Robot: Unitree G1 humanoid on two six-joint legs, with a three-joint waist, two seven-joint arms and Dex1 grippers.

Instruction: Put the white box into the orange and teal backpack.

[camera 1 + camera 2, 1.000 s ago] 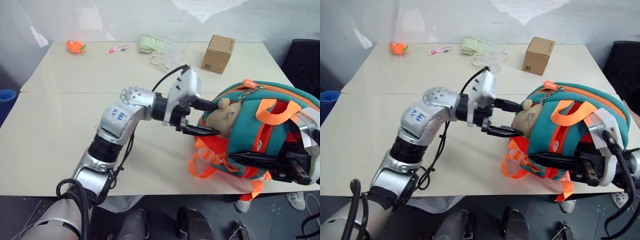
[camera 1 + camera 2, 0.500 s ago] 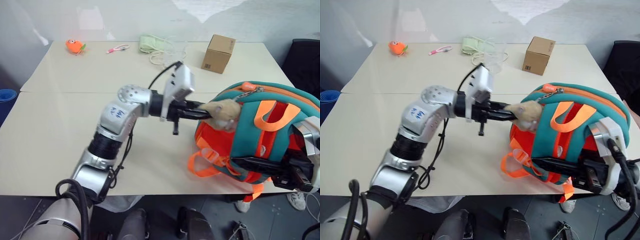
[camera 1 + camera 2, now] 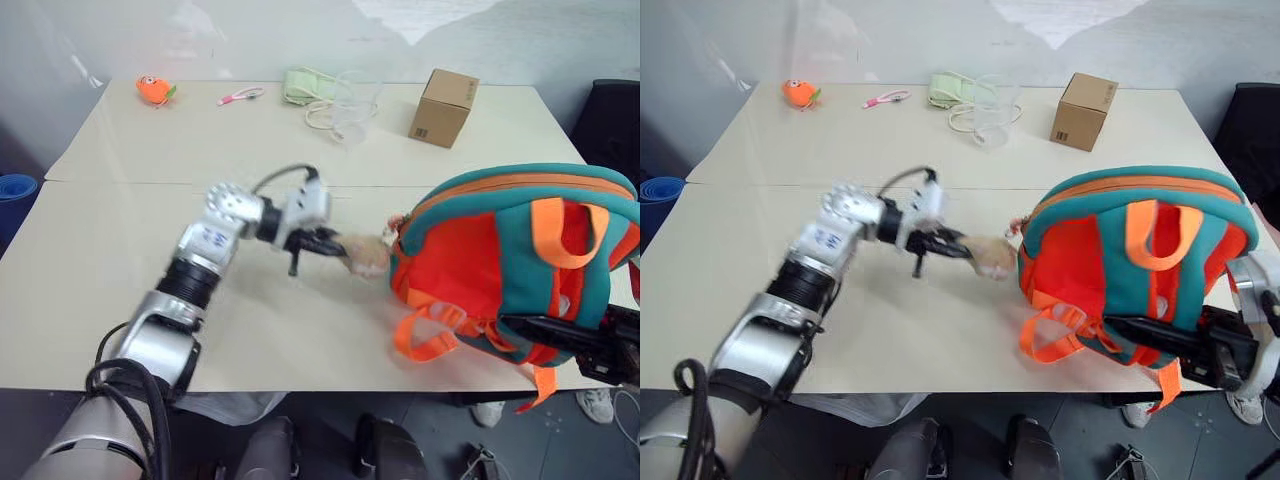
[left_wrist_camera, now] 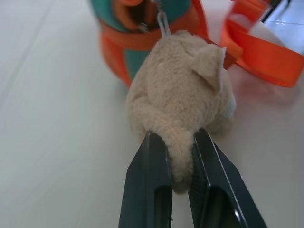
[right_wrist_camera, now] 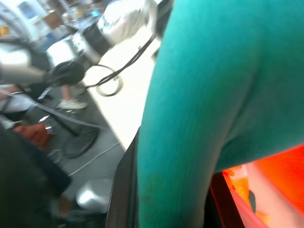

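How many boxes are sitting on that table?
1: a brown cardboard box stands at the table's far side, beyond the backpack. No white box shows on the tabletop; one may be hidden by the backpack.

backpack: teal and orange panels, orange straps
plush head: tan, between black fingers
table: pale cream
cardboard box near far edge: brown, small dark print
toy at far left corner: orange
cloth at far edge: pale green

Beige table with backpack, cardboard box
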